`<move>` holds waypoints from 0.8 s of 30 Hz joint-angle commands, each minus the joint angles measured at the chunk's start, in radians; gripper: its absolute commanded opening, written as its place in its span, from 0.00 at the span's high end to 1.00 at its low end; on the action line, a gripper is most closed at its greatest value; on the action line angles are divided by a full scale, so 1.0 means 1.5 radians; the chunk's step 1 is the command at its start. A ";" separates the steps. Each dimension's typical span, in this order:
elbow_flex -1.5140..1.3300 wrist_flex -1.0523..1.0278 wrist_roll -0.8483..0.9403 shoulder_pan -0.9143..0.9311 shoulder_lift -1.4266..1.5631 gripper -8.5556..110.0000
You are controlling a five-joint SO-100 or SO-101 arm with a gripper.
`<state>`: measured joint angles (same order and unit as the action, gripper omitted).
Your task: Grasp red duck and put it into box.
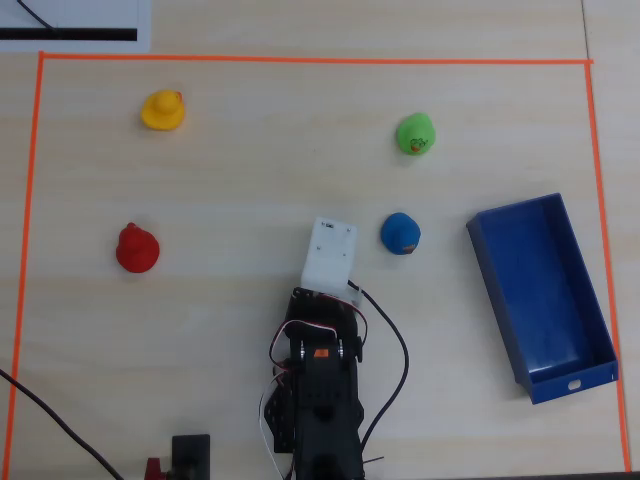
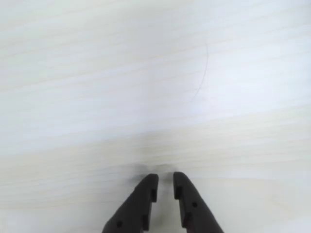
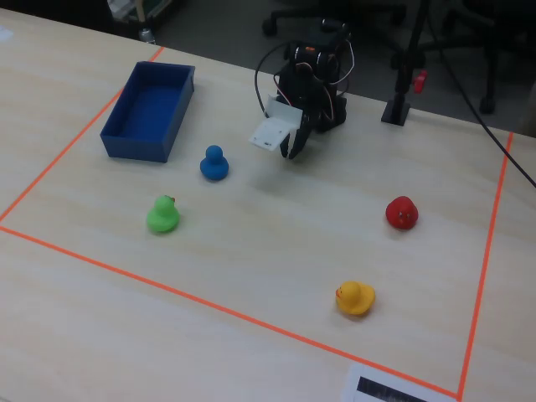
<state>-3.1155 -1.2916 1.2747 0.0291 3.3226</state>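
The red duck (image 1: 137, 248) sits on the pale wood table at the left of the overhead view and at the right of the fixed view (image 3: 402, 213). The box (image 1: 540, 290), a long dark-blue tray, lies empty at the right of the overhead view and at the far left of the fixed view (image 3: 151, 109). My gripper (image 2: 165, 177) has its black jaws nearly together with nothing between them, just above bare table. In the fixed view the gripper (image 3: 293, 152) hangs near the arm's base, far from the red duck. In the overhead view the white wrist mount (image 1: 330, 254) hides it.
A blue duck (image 1: 401, 233) sits just right of the wrist mount, a green duck (image 1: 415, 134) beyond it, and a yellow duck (image 1: 162, 110) at the far left. Orange tape (image 1: 300, 59) frames the work area. A small black stand (image 3: 395, 109) is beside the arm's base.
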 commanded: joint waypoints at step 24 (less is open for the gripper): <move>0.005 0.017 0.019 -0.033 -0.007 0.93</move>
<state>-3.1155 -1.2901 1.2855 0.0169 3.3226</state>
